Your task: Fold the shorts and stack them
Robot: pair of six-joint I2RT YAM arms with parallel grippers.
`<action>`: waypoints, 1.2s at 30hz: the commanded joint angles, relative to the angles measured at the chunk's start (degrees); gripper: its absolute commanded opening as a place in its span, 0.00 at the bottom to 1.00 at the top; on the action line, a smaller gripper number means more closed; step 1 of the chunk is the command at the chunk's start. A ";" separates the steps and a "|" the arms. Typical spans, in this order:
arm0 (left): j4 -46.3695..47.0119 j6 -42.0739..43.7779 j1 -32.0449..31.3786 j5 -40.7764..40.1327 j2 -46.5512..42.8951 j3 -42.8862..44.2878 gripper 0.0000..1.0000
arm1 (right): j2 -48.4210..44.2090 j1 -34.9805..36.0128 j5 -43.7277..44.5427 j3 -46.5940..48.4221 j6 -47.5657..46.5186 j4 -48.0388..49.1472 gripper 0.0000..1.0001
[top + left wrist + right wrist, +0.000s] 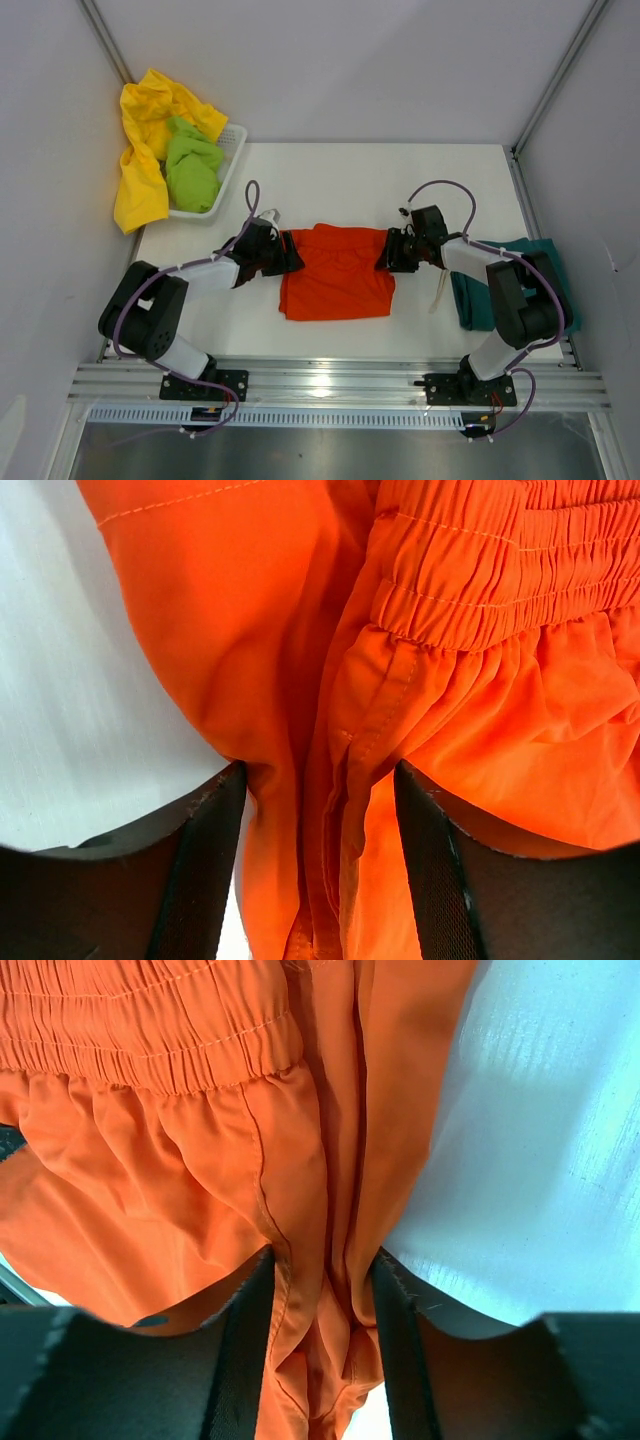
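Black textured fingers (205, 875) of the left gripper (287, 252) are closing on one bunched side of the orange-red shorts (337, 275); the right gripper (390, 250) is closing on the opposite side. Thin, smooth fabric with a ruched elastic waistband (500, 570) is lying spread on the white table (400, 180), mid-frame.

Top view: you see only part of the teal shorts (478, 300); the right arm (520, 290) covers the rest. The basket (235, 145) is mostly buried under the yellow shorts (145, 130) and green shorts (190, 170). The fingertips of the left end effector (288, 252) and right end effector (388, 252) are visible at the sides of the orange shorts. In the 2 wrist views the frame cuts off the orange shorts (480, 700). You cannot tell whether the left end effector's pinch is firm.
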 commanded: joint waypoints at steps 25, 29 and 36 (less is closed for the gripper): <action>-10.51 -4.94 -11.55 -8.20 -0.03 10.99 0.00 | -5.77 4.44 24.33 10.99 -1.94 -20.71 0.00; -10.35 -9.42 -16.30 -10.66 -1.09 15.82 0.00 | -13.31 2.33 28.74 12.74 -1.15 -26.35 0.00; -9.20 -12.33 -26.23 -14.62 3.82 26.10 0.00 | -22.82 -5.31 34.44 16.96 -1.84 -37.15 0.00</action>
